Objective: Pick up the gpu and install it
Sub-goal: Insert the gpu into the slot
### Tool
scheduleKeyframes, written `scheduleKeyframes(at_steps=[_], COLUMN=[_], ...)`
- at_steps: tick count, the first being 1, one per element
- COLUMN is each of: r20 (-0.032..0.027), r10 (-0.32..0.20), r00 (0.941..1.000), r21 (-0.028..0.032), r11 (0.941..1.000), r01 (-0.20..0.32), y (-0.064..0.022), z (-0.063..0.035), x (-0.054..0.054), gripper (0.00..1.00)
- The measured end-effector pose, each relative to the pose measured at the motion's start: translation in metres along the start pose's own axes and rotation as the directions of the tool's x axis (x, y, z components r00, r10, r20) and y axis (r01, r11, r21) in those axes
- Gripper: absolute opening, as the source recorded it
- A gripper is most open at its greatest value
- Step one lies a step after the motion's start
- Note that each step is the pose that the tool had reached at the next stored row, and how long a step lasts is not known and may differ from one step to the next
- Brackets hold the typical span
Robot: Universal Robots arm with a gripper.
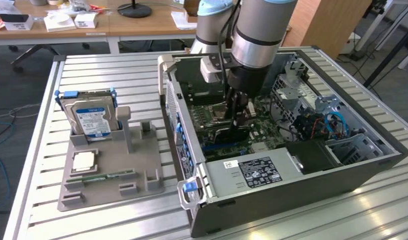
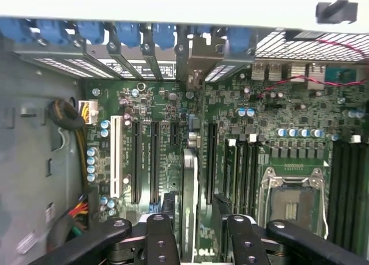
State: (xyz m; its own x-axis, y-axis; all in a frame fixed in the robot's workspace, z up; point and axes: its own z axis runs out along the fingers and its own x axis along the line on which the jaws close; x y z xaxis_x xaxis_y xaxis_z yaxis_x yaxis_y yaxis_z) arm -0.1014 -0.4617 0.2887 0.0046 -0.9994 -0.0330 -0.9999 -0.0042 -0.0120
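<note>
Deep inside the big open black-and-grey computer case (image 1: 364, 170) on the slatted metal desk (image 1: 110, 70): the robot's black two-fingered hand (image 1: 237, 117), pointing straight down, low over the green main board (image 2: 173, 103) on the floor of that case. Part open, with one finger on each side of the gpu (image 2: 189, 184), a thin flat dark card seen here from its edge. Looks like a small gap between each finger and the card, so most likely not squeezing it, though hard to be sure. Right in the middle of the hand (image 2: 193, 230), then, with no reaching to either side needed. Standing up on its thin edge on the main board, not lying flat. Long way of the card running from under the hand toward the case wall with the row of blue clips (image 2: 95, 31), in line with the long black slots (image 2: 136, 161) just beside it. Seems to sit down in a slot of its own, though how deep cannot be told. Outside the case, on the exterior view's left: a flat grey plastic tray (image 1: 103, 175) holding a silver hard drive with a blue-and-white label (image 1: 93, 120), well apart from the hand.
</note>
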Motion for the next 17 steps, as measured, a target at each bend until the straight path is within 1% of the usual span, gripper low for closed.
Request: scheduleKeyframes(at_steps=[12, 17], r20=[0.0001, 0.0003], r10=[0.000, -0.001], r00=[1.0000, 1.0000], r21=[0.0109, 0.0185], r11=[0.9999, 0.9998], r01=[0.000, 0.001], y=[-0.0004, -0.0006], z=[-0.0368, -0.0493], x=[-0.001, -0.002], gripper=[0.39, 0.39])
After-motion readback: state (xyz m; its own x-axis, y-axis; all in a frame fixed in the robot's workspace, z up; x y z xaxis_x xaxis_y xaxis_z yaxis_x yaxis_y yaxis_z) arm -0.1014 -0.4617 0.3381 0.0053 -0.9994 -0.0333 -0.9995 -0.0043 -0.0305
